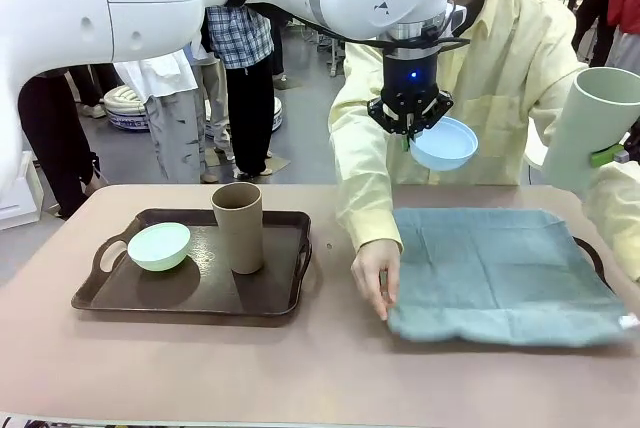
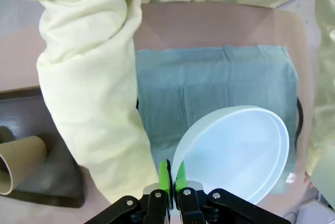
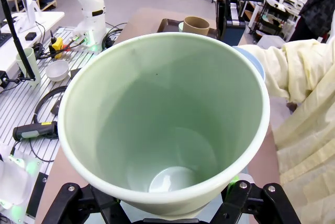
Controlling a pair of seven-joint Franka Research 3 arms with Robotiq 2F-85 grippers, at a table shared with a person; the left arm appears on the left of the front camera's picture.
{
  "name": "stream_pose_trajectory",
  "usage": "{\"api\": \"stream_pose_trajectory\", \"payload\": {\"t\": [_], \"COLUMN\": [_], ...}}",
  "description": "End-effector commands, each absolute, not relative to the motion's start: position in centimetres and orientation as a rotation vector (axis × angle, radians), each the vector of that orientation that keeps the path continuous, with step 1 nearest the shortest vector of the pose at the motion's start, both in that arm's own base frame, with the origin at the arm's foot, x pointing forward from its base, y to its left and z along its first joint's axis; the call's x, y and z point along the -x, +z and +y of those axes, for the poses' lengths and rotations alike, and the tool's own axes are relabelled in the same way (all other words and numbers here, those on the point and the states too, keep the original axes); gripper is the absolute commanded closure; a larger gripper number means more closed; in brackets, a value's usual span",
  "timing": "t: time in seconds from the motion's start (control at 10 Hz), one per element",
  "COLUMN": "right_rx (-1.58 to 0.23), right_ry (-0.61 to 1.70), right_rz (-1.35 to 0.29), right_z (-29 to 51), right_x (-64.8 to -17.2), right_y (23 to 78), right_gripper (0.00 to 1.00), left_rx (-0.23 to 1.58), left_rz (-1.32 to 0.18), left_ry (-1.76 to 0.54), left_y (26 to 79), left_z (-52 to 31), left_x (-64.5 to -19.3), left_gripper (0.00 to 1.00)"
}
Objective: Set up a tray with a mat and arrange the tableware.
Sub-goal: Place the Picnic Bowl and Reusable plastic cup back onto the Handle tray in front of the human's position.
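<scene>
My left gripper (image 1: 408, 136) hangs above the mat's far left part, shut on the rim of the light blue bowl (image 1: 445, 144). In the left wrist view its green pads (image 2: 165, 176) pinch the bowl (image 2: 235, 156) at the rim. At the right edge my right gripper (image 1: 608, 156) is shut on the pale green tumbler (image 1: 595, 128), whose open mouth (image 3: 162, 124) faces the wrist camera. The grey-blue mat (image 1: 500, 268) lies over a dark tray (image 1: 592, 253) on the right. On the brown tray (image 1: 190, 303) at the left stand a mint green bowl (image 1: 159, 246) and a brown tumbler (image 1: 238, 228).
A person in a pale yellow gown stands at the far side, one hand (image 1: 377, 273) resting on the mat's near left corner. That sleeve (image 2: 89, 88) hangs close beside my left gripper. Bare table lies in front of both trays.
</scene>
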State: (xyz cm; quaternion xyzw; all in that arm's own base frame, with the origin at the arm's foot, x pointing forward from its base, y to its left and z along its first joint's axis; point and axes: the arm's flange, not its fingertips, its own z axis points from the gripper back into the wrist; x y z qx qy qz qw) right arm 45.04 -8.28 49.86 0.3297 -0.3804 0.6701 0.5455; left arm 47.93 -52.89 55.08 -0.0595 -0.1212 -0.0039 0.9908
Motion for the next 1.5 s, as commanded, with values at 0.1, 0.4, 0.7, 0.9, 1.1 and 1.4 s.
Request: {"api": "stream_pose_trajectory", "payload": {"t": [0.1, 0.4, 0.7, 0.9, 1.1, 1.4], "right_rx": [-0.782, -0.782, -0.782, -0.782, -0.782, -0.782], "right_ry": [1.604, 1.604, 1.604, 1.604, 1.604, 1.604], "right_rz": [-0.910, -0.910, -0.910, -0.910, -0.910, -0.910], "right_z": [-8.12, -8.12, -8.12, -8.12, -8.12, -8.12], "right_x": [-44.88, -44.88, -44.88, -44.88, -44.88, -44.88], "right_y": [50.02, 50.02, 50.02, 50.02, 50.02, 50.02], "right_gripper": [0.95, 0.95, 0.95, 0.95, 0.95, 0.95], "left_rx": [0.128, 0.128, 0.128, 0.128, 0.128, 0.128], "left_rz": [-0.252, -0.252, -0.252, -0.252, -0.252, -0.252], "left_ry": [-0.016, -0.016, -0.016, -0.016, -0.016, -0.016], "left_y": [55.34, 55.34, 55.34, 55.34, 55.34, 55.34], "left_z": [-52.84, -52.84, -52.84, -52.84, -52.84, -52.84], "left_x": [-48.07, -48.07, -48.07, -48.07, -48.07, -48.07], "left_gripper": [1.00, 1.00, 1.00, 1.00, 1.00, 1.00]}}
